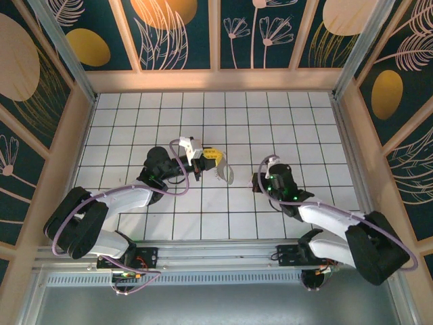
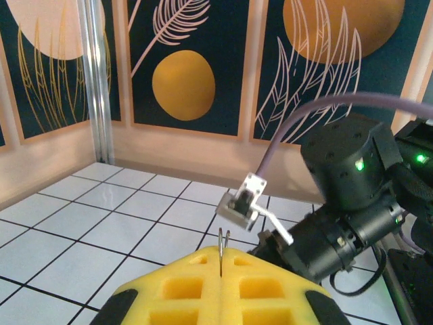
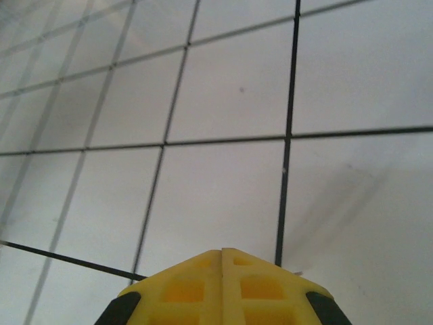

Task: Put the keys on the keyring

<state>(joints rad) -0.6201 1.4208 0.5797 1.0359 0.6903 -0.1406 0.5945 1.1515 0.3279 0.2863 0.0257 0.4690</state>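
My left gripper hovers over the middle of the tiled floor, its yellow jaws shut on the keyring, a thin silver loop hanging below the fingertips. In the left wrist view the keyring pokes up as two thin wires from the closed seam of the left gripper. The right gripper is shut, tips pressed together just above a white tile, with nothing visible between them. The right arm's wrist sits about two tiles right of the keyring. The keys are out of view.
The white tiled floor is fenced by peach walls with dark floral panels. The right arm's black wrist and its white camera bracket stand close in front of the left gripper. A purple cable arcs above it.
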